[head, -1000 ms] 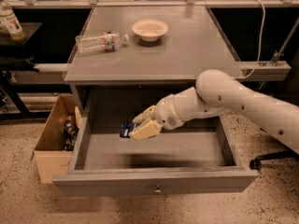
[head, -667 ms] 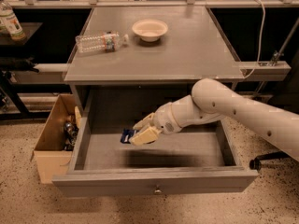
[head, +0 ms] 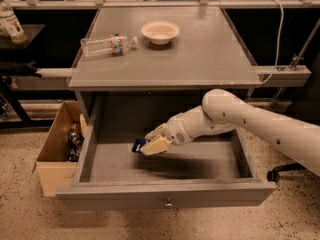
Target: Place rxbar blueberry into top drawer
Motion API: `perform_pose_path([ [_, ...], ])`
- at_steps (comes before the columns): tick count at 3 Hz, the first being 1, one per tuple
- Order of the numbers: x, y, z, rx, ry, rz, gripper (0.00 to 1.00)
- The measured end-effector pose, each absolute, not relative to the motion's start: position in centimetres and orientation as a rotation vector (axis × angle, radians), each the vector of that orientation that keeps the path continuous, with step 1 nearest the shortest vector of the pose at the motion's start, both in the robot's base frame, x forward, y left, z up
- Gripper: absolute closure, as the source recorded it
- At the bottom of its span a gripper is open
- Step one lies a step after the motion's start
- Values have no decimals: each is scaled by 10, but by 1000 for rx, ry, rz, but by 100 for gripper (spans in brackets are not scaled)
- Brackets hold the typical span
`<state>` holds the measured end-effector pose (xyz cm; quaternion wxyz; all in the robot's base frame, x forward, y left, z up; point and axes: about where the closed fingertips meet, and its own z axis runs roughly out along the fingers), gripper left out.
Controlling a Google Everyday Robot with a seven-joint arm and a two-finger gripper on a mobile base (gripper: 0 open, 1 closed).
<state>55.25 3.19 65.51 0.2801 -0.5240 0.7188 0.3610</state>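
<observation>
The top drawer (head: 165, 196) of the grey table is pulled wide open, with a small round knob on its front. My gripper (head: 152, 143) reaches down inside the drawer from the right, low over the left half of its floor. It is opening around the rxbar blueberry (head: 138, 145), a small dark blue wrapper that sticks out to the left of the tan fingers (head: 157, 146). The bar is close above the drawer floor; I cannot tell whether it touches it.
On the table top (head: 200, 54) lie a clear plastic bottle (head: 107, 45) on its side and a white bowl (head: 160, 31). A tan cardboard box (head: 55, 151) with items stands on the floor left of the drawer. A bottle (head: 11, 24) stands on a shelf at far left.
My gripper has moved lower and a little to the left inside the drawer, carrying the blue bar with it toward the drawer floor.
</observation>
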Motion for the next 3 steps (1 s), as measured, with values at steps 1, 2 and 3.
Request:
perform_pose_path([
  [1, 553, 32, 650, -1404, 1937, 966, 17],
  [2, 553, 32, 650, -1404, 1939, 963, 0],
  [3, 556, 26, 659, -1367, 1914, 961, 0],
])
